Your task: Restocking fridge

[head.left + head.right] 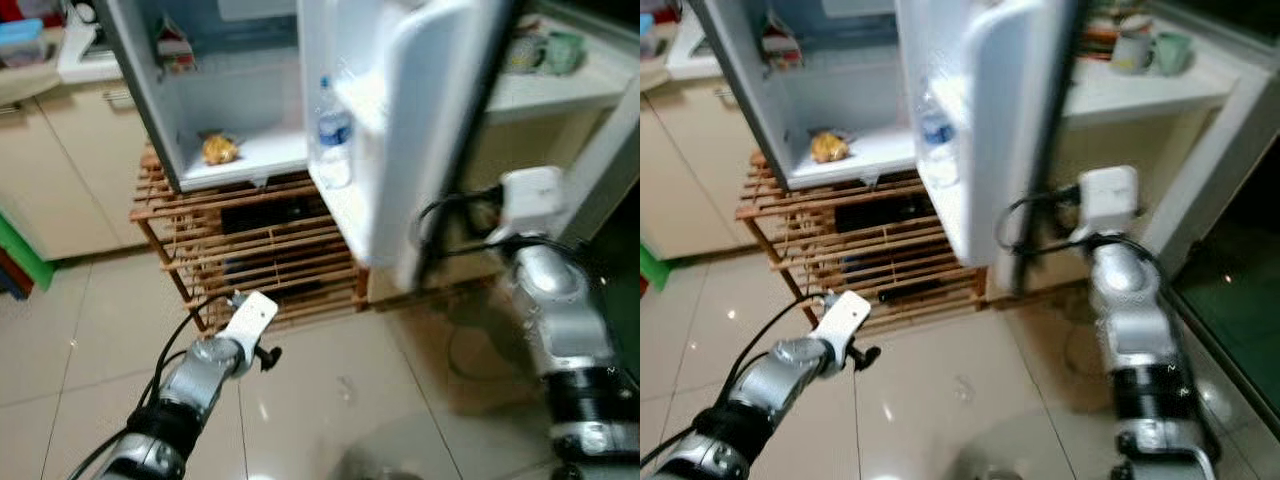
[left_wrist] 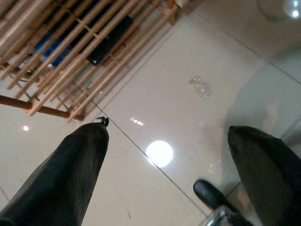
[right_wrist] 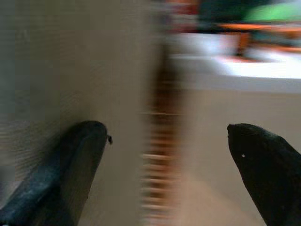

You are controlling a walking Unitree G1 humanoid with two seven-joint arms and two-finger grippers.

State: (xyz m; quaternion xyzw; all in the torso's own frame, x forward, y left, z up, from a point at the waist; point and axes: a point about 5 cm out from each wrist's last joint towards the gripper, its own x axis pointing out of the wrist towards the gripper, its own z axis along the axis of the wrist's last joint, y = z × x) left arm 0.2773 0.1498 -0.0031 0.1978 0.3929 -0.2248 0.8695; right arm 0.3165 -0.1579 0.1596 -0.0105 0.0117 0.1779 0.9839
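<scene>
Presently, a small white fridge (image 1: 230, 100) is being viewed with its door (image 1: 420, 150) standing wide open, the cabinet resting on a slatted wooden rack (image 1: 260, 250). A water bottle (image 1: 333, 140) is being carried in the door's shelf, and a yellowish packet (image 1: 221, 149) is lying on the floor of the cabinet interior. The right gripper (image 3: 167, 155) is being held just beside the outer face of the door, near its free edge; its fingers (image 3: 70, 165) are being kept spread apart with nothing between them, and the wrist view is blurred. The left gripper (image 2: 167, 169) is being held low over the tiled floor (image 1: 330, 390), in front of the rack and well apart from the fridge; its fingers (image 2: 61, 179) are likewise spread and empty. No item for restocking is being held by either gripper. The step in hand is judged to be the handling of the door. For this to be done well, contact should be kept on the flat outer panel near the free edge, the push being applied steadily so that the bottle is not shaken from its shelf, and the cable at the right wrist being kept clear of the door's edge.
</scene>
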